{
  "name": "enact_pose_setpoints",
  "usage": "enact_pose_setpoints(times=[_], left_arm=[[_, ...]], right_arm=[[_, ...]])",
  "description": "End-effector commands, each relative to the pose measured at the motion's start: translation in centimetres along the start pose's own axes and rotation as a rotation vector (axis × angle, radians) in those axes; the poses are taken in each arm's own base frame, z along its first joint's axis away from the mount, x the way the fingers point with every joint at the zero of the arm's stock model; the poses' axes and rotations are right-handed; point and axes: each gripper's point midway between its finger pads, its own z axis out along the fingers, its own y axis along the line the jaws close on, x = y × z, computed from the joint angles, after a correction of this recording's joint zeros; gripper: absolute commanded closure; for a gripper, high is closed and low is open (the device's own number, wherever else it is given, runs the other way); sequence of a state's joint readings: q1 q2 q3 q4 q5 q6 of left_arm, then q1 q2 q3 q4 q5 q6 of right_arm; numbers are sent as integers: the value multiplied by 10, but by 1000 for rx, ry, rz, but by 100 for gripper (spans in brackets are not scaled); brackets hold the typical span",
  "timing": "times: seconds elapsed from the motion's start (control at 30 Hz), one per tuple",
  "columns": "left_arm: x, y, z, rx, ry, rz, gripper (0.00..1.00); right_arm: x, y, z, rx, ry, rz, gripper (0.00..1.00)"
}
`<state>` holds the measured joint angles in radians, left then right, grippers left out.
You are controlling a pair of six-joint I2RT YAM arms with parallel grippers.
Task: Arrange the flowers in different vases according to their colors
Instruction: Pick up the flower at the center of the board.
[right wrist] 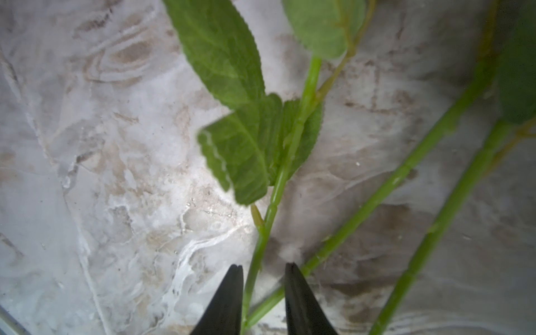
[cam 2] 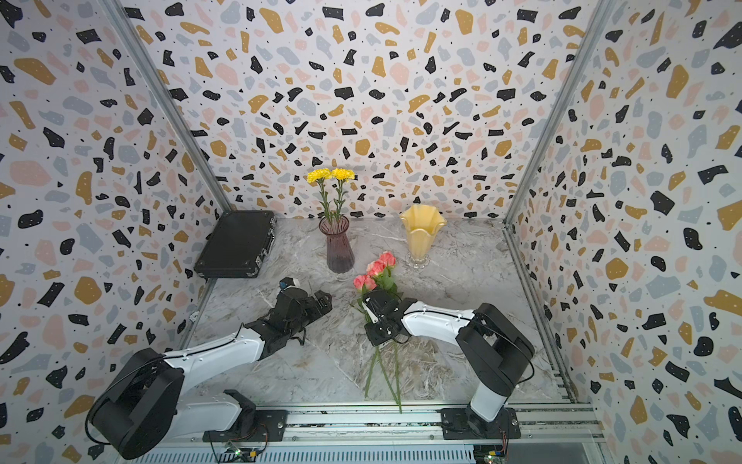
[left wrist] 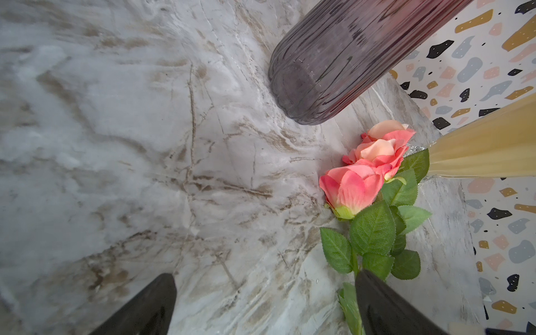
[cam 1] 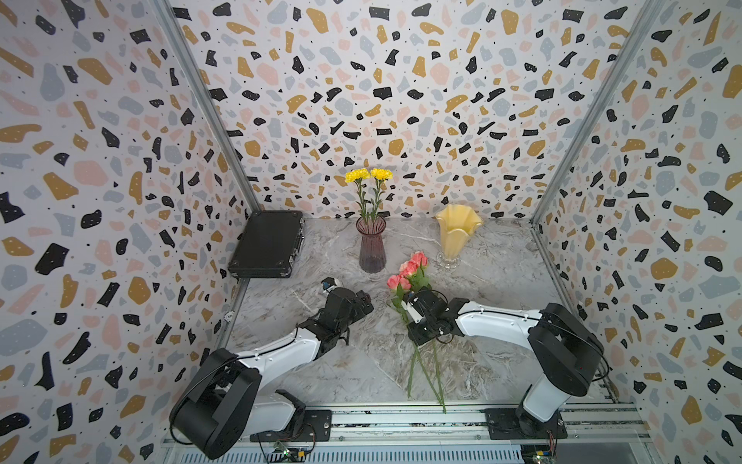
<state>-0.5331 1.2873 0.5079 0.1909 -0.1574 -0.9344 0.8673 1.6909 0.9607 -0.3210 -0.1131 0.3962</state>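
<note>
Down at the front edge, 3 green stems [cam 1: 429, 377] fan out flat on the tabletop [cam 1: 361, 361], and right over them the right gripper [right wrist: 264, 268] is nose-down on the bunch. Check the wrist view: its fingers [right wrist: 229, 295] stand narrowly apart on either side of 1 stem [right wrist: 272, 200], which hugs 1 finger while a sliver of daylight shows at the other. That reads as a straddle, not a clamp. A second stem crosses close under the fingertips, and that's the trap. The move is to close squarely on the single stem below the leaves, keep the neighbour out of the pinch, then lift straight up so the leaves don't drag the others along.

Across the way, the left gripper [left wrist: 264, 274] hovers over bare marble, fingers spread wide, holding nothing.

Further back, the 3 pink roses [cam 1: 407, 269] lie with their blooms bunched together near the foot of the yellow vase [cam 1: 457, 233], which looks empty from here. Beside it, the purple vase [cam 1: 372, 249] already carries the 2 yellow flowers [cam 1: 368, 174], upright. So the yellow vase looks like the roses' home, and its wavy mouth is wide, so go in stem-end first. A black case [cam 1: 269, 245] sits at the far left, out of play.
</note>
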Motion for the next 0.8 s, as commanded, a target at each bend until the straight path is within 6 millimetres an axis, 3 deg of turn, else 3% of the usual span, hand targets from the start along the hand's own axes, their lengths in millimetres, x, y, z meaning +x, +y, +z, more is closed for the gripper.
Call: enact_pose_setpoints(times=[0.0, 0.17, 0.43, 0.63, 0.77], left_arm=[[-10, -15, -1, 37, -16, 8, 1], [-10, -16, -1, 39, -14, 9, 1], [-12, -15, -4, 39, -26, 12, 1], [-13, -14, -4, 33, -32, 15, 1], [-12, -16, -2, 43, -25, 29, 1]], right_arm=[[-8, 8, -1, -19, -7, -4, 70], [-7, 6, 3, -2, 7, -7, 71], [-15, 11, -6, -30, -51, -2, 87], [-39, 29, -55, -168, -362, -12, 95], [-45, 26, -96, -191, -579, -21, 100]])
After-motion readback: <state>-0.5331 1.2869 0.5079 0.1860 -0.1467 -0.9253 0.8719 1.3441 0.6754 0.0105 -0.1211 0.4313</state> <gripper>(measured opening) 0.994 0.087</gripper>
